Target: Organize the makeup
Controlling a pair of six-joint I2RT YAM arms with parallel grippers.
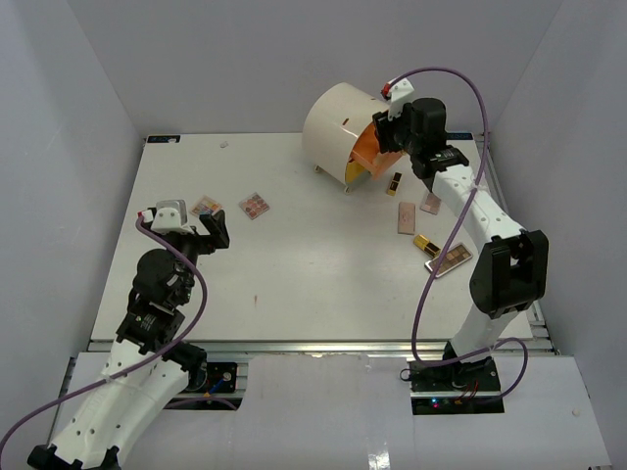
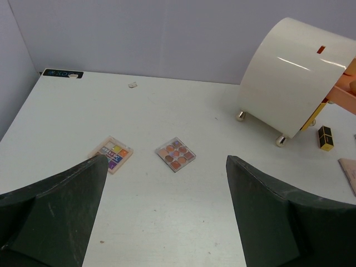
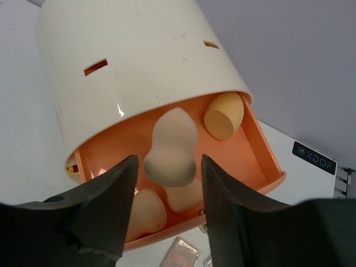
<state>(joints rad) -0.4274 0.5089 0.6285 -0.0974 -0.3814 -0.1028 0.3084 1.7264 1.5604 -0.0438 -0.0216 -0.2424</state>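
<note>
From above: the cream box (image 1: 333, 122) sits at one o'clock with its orange drawer (image 1: 366, 149) out. Palettes (image 1: 255, 205) wait at nine and three o'clock, lipsticks (image 1: 393, 183) at three.

Left wrist: the left gripper (image 2: 167, 164) is wide open and empty.

Right wrist: the right gripper (image 3: 168, 161) is open, with a sponge (image 3: 171, 146) loose between its fingers. Other sponges (image 3: 223, 114) are inside the drawer.

Top view overlooks the whole bench (image 1: 294, 284) from behind. Left wrist view looks far past the left end effector (image 2: 167, 167). Right wrist view looks closely past the right end effector (image 3: 168, 164). All share the round box (image 3: 139, 55).

A robotics lab test cell — a white table (image 1: 294, 284) boxed in by plain pale walls (image 1: 245, 59), with a left arm (image 1: 147, 328) and a right arm (image 1: 485, 230) bolted at its aluminium-framed near edge (image 1: 323, 345).
</note>
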